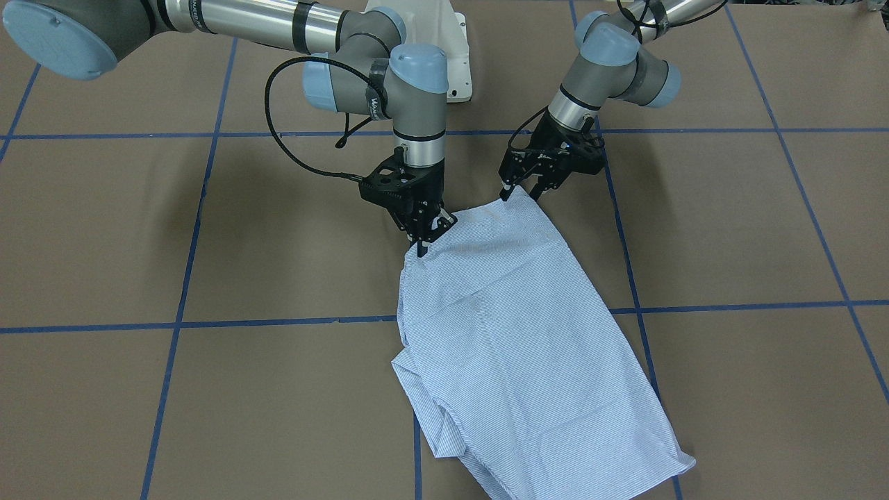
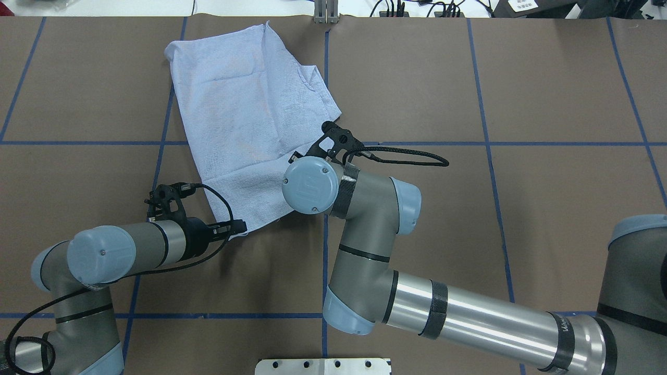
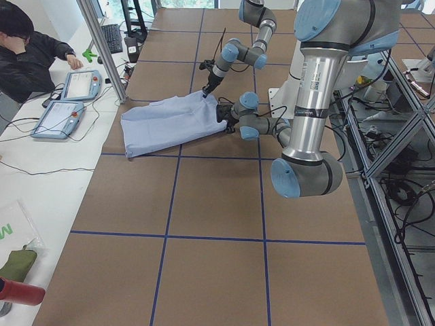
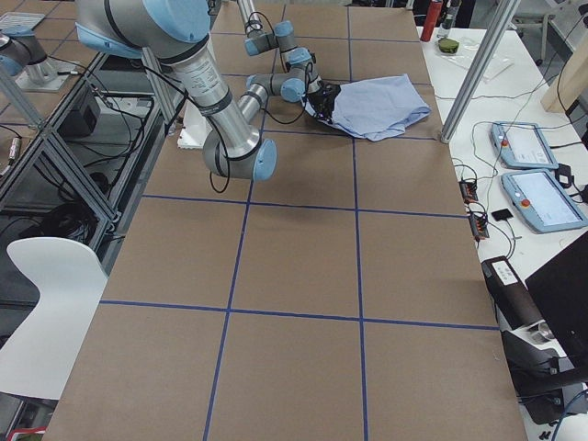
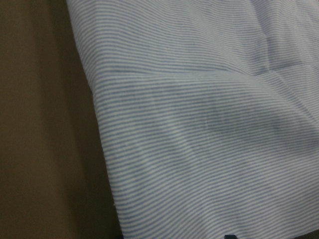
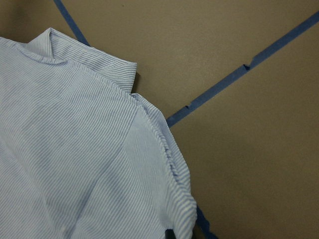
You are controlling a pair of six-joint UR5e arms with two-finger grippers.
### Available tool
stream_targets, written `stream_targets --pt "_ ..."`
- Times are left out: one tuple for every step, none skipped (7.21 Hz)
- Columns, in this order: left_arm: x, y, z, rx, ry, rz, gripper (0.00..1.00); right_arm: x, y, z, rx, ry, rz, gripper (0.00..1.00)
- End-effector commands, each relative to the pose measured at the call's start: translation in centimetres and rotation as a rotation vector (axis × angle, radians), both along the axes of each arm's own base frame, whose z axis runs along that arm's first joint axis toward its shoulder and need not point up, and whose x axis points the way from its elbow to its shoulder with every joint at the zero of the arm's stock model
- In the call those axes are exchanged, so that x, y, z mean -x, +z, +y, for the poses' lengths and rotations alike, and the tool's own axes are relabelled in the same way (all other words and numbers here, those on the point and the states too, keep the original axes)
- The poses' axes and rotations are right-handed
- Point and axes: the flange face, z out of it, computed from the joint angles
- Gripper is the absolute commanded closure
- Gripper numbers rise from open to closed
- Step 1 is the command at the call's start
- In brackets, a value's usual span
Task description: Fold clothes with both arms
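The shirt (image 1: pixel 514 333) is soft, thin cloth, light blue with tiny white stripes. It is folded into one long shape, a bit like a rectangle, with some wrinkles. Along the long side by the right gripper, more layers stick out from under the top one. In the right wrist view one seam is bunched into little ruffles. There is one shirt.

It lies flat on the table (image 1: pixel 278 243) and stretches away from both grippers. Its short near edge runs between them. The left gripper (image 1: pixel 523 194) is at one corner of that edge. Its two black fingers are spread apart, and one tip touches the corner. The right gripper (image 1: pixel 425 243) is at the other end of the same edge, with its tip down on the cloth. It is pinching the cloth.

There are two grippers, one on each arm. The left arm (image 1: pixel 611 66) and the right arm (image 1: pixel 410 83) are round, shiny grey tubes with smooth light blue caps and black cables.

The table is flat and dull brown, and thin blue tape lines (image 1: pixel 208 323) cut it into big squares. Beside it, one person (image 3: pixel 27 47) is near two flat screens (image 3: pixel 75 85).
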Motion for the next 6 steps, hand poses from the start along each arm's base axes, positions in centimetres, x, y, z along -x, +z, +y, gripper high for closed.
stream_targets --pt "0.3 -0.1 0.1 0.002 -0.003 0.005 0.88 -0.1 0.0 -0.1 -0.001 0.001 0.001 1.0" --pt "0.4 -0.3 0.2 0.001 -0.003 0.008 0.99 -0.1 0.0 -0.1 -0.002 0.001 -0.001 1.0" --pt "0.7 -0.1 0.3 0.001 -0.004 0.005 1.0 -0.2 0.0 -0.2 -0.002 0.0 -0.001 1.0" --pt "1.6 -0.4 0.6 -0.003 -0.002 0.013 1.0 -0.5 0.1 -0.3 -0.003 0.002 0.0 1.0" --pt "3.1 -2.5 1.3 -0.017 0.004 0.055 1.0 -2.6 1.2 0.6 -0.012 -0.002 -0.015 1.0" --pt "4.2 -5.0 2.1 -0.022 0.035 0.1 1.0 -7.0 2.8 2.5 -0.024 -0.003 -0.046 1.0"
